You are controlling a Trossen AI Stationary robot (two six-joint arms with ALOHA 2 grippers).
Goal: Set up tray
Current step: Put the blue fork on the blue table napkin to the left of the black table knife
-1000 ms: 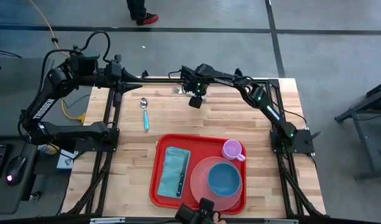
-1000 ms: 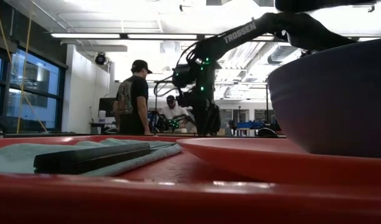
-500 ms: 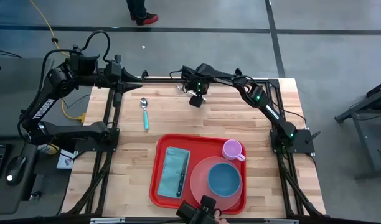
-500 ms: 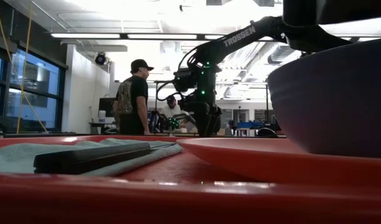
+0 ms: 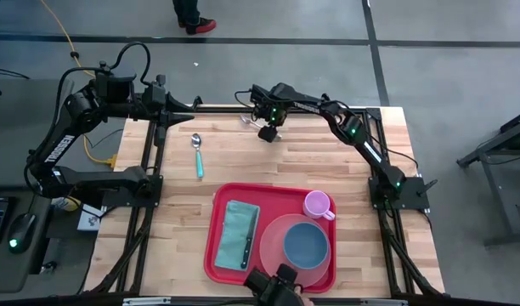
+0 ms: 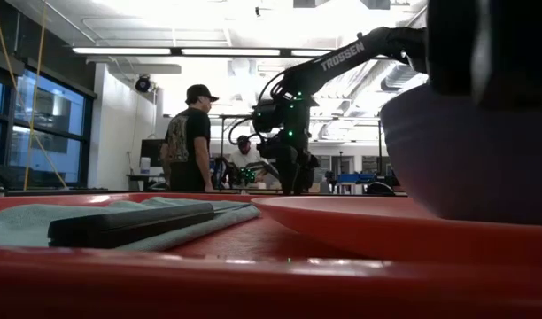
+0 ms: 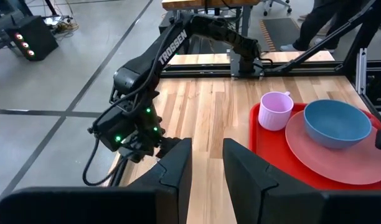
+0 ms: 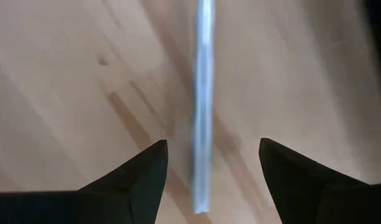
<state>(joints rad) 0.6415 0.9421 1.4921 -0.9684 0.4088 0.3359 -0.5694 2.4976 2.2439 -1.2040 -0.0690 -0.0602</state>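
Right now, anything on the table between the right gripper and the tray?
No. In the high view the right gripper hangs near the table's far edge, and only bare wood separates it from the tray. The spoon lies off to the side.

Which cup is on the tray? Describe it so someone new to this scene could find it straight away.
Start at the large flat red plastic tray on the near half of the wooden table. In its far right corner stands a small pale pink plastic mug with a side handle, just beyond the round salmon-pink plate carrying the blue bowl. It is the tray's only handled, upright cup.
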